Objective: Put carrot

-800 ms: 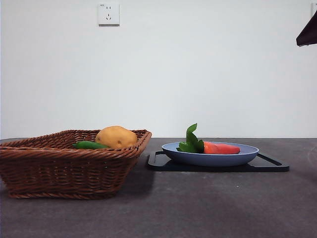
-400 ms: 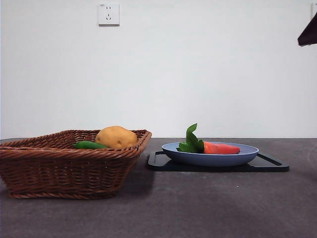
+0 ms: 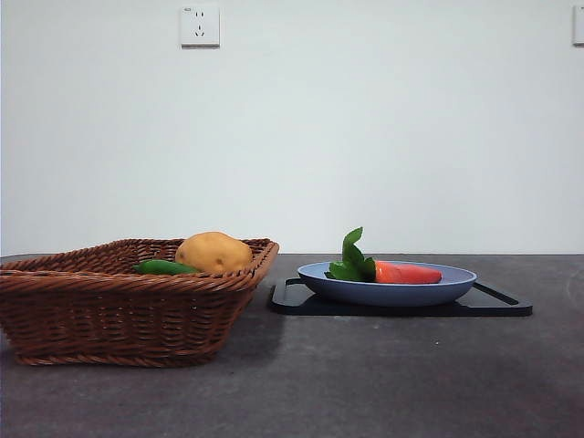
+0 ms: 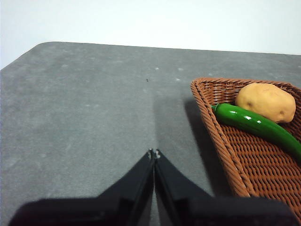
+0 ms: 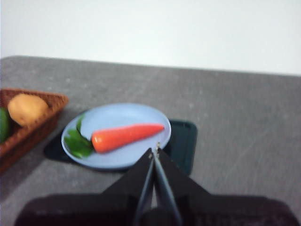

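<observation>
Matte black wedge-shaped jaws (both grippers alike), tapering tips

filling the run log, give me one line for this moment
carrot: lying on blue plate | left claw: shut, beside basket | right claw: shut, short of plate, holding nothing

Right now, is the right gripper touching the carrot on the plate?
Apart. In the right wrist view the right gripper, jaws shut, sits back from the carrot, with bare blue plate showing between them. The front view shows no gripper at the carrot.
</observation>
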